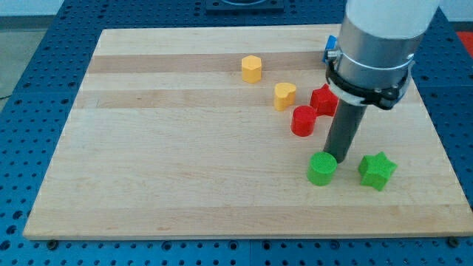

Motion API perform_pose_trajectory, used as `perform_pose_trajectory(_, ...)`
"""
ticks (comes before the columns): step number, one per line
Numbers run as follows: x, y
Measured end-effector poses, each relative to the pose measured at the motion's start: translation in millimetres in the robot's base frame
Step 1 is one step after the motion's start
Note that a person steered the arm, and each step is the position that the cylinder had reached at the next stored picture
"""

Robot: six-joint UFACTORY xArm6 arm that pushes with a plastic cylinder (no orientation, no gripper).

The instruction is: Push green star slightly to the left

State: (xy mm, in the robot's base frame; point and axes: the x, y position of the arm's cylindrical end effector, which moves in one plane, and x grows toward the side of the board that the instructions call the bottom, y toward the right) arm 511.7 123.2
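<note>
The green star (377, 170) lies on the wooden board (185, 148) near the view's bottom right. A green cylinder (321, 168) lies to its left. My tip (338, 157) rests on the board just above and to the right of the green cylinder, touching or nearly touching it, and a short gap to the left of the green star.
A red cylinder (303, 120) and a red star-like block (323, 100) lie above the tip. A yellow heart (284, 95) and a yellow hexagon (251, 69) lie further up and left. A blue block (330, 49) is partly hidden behind the arm.
</note>
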Motion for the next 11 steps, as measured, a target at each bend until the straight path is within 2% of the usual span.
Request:
perform_pose_trajectory(1, 2, -36)
perform_pose_trajectory(2, 28, -44)
perform_pose_trajectory(3, 33, -44)
perform_pose_trajectory(4, 10, -32)
perform_pose_trajectory(5, -17, 8)
perform_pose_trajectory(6, -18, 66)
perform_pose_trajectory(7, 8, 89)
perform_pose_trajectory(9, 40, 88)
perform_pose_trajectory(10, 26, 111)
perform_pose_trajectory(11, -1, 89)
